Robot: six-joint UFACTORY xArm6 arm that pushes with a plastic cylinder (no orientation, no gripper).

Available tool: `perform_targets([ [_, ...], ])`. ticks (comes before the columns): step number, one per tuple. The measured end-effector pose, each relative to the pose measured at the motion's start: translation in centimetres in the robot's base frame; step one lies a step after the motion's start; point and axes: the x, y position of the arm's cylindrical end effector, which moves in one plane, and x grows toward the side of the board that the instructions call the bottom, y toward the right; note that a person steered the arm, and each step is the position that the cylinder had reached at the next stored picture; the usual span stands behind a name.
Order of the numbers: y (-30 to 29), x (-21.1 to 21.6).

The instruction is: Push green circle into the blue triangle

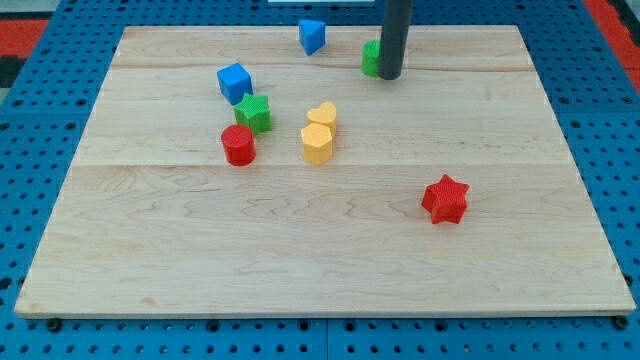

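Green circle (371, 58) right of blue triangle (311, 36)

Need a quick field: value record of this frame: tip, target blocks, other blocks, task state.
tip: my tip at the view's top, right against the green circle's right side
green circle: partly hidden behind the rod
blue triangle: to the view's left of the green circle, apart from it
cluster, left of centre: blue cube, green star, red cylinder
centre: yellow heart touching yellow hexagon
right: red star, alone
task state: circle not yet at triangle
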Motion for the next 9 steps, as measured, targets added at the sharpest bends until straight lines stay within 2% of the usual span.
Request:
perform_targets([
  [3,0.0,-5.5],
  [5,4.9,-7.6],
  [7,1.3,-5.3],
  [8,4.9,-7.0],
  [9,1.8,-8.8],
])
